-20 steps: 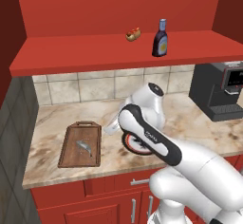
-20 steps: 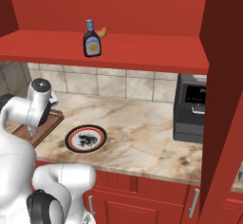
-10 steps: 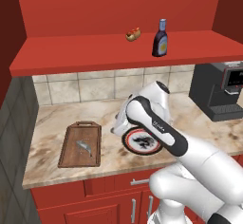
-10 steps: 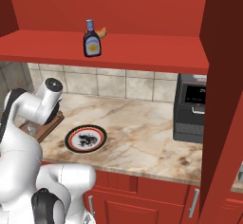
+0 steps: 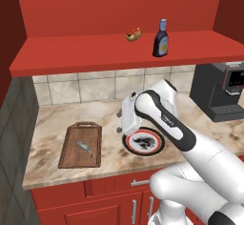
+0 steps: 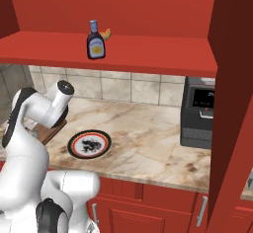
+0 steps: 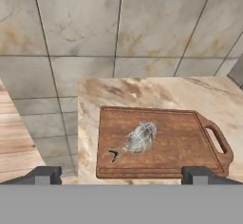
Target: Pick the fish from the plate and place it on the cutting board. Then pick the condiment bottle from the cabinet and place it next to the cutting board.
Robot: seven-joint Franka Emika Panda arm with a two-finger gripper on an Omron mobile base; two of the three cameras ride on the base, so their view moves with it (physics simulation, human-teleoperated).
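Observation:
The small silvery fish (image 5: 85,148) (image 7: 137,138) lies on the dark-brown cutting board (image 5: 81,145) (image 7: 161,142) at the left of the counter. My gripper (image 5: 118,123) (image 7: 122,175) hangs open and empty above the counter between the board and the plate (image 5: 144,142) (image 6: 89,143), facing the board. The plate carries only its black motif. The dark condiment bottle (image 5: 161,39) (image 6: 96,42) with a blue cap stands upright on the red cabinet shelf (image 5: 119,52) (image 6: 148,49). In the right base view my arm hides most of the board (image 6: 52,131).
A small yellow-and-red hot dog (image 5: 134,34) (image 6: 105,33) lies on the shelf just behind the bottle. A black coffee machine (image 5: 224,90) (image 6: 200,111) stands at the counter's right end. A tiled wall backs the counter, and a grey wall closes the left side.
My arm has swung a little to the right, away from the cutting board, with the gripper still open. The fish lies still on the board.

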